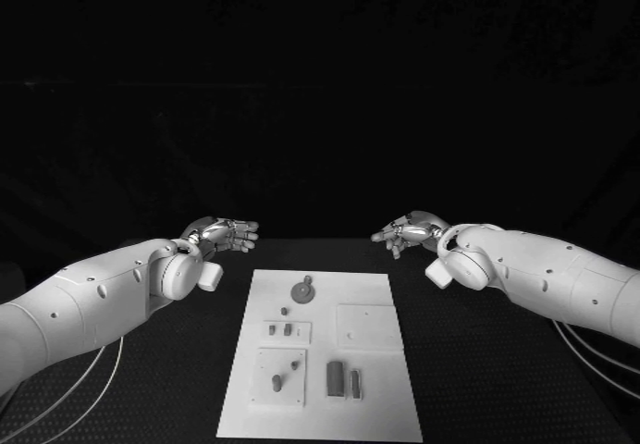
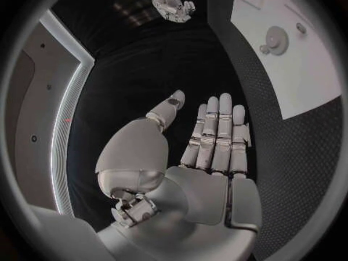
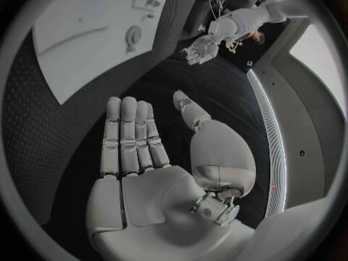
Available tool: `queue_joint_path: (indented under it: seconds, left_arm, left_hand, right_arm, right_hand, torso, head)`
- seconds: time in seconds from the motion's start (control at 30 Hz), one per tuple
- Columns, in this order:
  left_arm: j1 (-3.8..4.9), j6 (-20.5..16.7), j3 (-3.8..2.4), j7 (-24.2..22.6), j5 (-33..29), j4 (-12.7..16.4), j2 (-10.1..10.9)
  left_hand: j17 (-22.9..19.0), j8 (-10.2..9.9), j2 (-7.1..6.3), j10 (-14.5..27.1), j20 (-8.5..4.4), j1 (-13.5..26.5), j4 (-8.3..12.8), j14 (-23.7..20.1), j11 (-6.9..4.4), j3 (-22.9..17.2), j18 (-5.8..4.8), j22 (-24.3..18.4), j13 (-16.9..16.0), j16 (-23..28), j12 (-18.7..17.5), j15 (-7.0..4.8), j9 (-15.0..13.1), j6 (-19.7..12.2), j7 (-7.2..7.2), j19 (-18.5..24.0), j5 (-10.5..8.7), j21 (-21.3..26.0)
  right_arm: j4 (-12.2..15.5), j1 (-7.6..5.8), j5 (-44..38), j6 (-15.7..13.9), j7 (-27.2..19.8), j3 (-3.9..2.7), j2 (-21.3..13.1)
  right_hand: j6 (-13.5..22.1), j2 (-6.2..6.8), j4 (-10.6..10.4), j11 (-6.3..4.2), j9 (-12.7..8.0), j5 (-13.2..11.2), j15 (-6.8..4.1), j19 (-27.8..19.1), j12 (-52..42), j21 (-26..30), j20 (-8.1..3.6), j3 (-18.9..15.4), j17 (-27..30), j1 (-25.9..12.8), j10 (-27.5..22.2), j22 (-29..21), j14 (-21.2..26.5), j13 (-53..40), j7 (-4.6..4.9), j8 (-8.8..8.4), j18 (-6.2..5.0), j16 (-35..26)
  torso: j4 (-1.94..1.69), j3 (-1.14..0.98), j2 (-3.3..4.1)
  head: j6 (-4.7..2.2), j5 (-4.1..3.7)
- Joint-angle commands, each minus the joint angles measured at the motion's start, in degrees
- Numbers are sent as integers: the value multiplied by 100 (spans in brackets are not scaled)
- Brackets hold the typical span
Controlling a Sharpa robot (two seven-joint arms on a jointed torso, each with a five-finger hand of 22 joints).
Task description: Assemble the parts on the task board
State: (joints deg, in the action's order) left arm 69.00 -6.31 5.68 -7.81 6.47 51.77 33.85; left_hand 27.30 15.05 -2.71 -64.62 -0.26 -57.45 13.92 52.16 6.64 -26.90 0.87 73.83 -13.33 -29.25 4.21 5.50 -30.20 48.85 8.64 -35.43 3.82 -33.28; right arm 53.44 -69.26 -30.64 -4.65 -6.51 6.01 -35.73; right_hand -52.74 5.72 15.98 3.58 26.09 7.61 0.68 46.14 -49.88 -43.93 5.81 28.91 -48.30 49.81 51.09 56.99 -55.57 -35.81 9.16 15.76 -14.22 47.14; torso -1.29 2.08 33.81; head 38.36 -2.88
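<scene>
From my head camera, the task board (image 1: 325,356) lies lengthwise in the middle of the black table (image 1: 494,370), its near end toward me and its far end reaching up between my two arms, with a wide strip of bare table on either side. My left hand (image 1: 224,234) hangs beyond the board's far left corner and my right hand (image 1: 410,228) beyond its far right corner — both off the board, well apart from each other, neither touching anything, fingers loosely curled with nothing in them. On the board a round part (image 1: 304,292) sits near the far end, two small parts (image 1: 280,328) stand on a square plate left of centre, and upright bar parts (image 1: 344,379) lie toward the near end. From my left wrist, my left hand (image 2: 210,151) is stretched flat, fingers straight and side by side, thumb out, holding nothing; the board (image 2: 304,69) lies off beyond my fingertips to one side, the round part (image 2: 275,40) on it, clear dark table between. From my right wrist, my right hand (image 3: 145,151) is likewise flat and empty, the board (image 3: 94,35) past my fingertips — apart from them.
</scene>
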Motion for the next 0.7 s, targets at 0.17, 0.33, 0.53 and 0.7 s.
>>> queue_joint_path:
  seconds: [0.17, 0.33, 0.53, 0.7]
  left_arm:
    - [35, 88, -8, -76, -500, -109, -22]
    - [20, 14, -9, -351, -547, -400, -173]
    - [-60, -71, -14, -583, -546, -564, -279]
    - [-162, 45, -19, -626, -521, -510, -335]
  left_hand:
    - [-215, -196, -74, 826, 284, 139, -12, -1085, 4, 40, -87, -207, 337, 797, -66, 218, 138, -447, -113, 713, -34, 609]
    - [-386, -428, -308, 1674, 629, 367, -157, -1774, -162, 221, -87, -263, 694, 1216, -61, 213, 228, -1027, -391, 1345, -25, 1046]
    - [-434, -565, -406, 2245, 796, 697, -373, -2116, -362, 427, -87, -219, 897, 1371, -63, 155, 262, -1436, -610, 1705, -33, 1245]
    - [-415, -528, -275, 2280, 815, 755, -479, -2160, -386, 453, -87, -156, 922, 1365, -31, 155, 226, -1490, -605, 1772, -28, 1284]
  right_arm:
    - [-933, 358, 1171, -59, -666, -442, 543]
    - [-1030, 706, 1410, -111, -819, -808, 790]
    - [-957, 1115, 1484, -278, -932, -1034, 957]
    - [-864, 1345, 1486, -365, -1029, -1144, 990]
  right_hand:
    - [354, -58, -37, 489, -47, 11, 646, -982, 1990, 1374, 409, 225, 1120, 51, -342, -805, 710, 1699, 14, -72, 332, -1808]
    - [756, -124, -103, 498, -85, 28, 771, -1455, 2964, 1886, 559, 92, 1684, 42, -299, -1066, 1057, 2496, -71, -157, 423, -2590]
    - [1112, -185, -243, 444, -109, 30, 743, -1670, 3393, 2064, 611, -51, 1932, -71, -167, -1115, 1151, 2792, -156, -243, 475, -2821]
    - [1184, -299, -401, 477, -74, 12, 758, -1923, 3831, 2236, 642, -347, 2127, -382, -234, -1140, 1365, 3033, -127, -185, 539, -3060]
  torso:
    - [40, 8, -236]
    - [88, -15, -285]
    - [135, -44, -351]
    - [121, -85, -373]
  head:
    - [-203, 59]
    - [-377, 130]
    - [-633, 230]
    - [-797, 319]
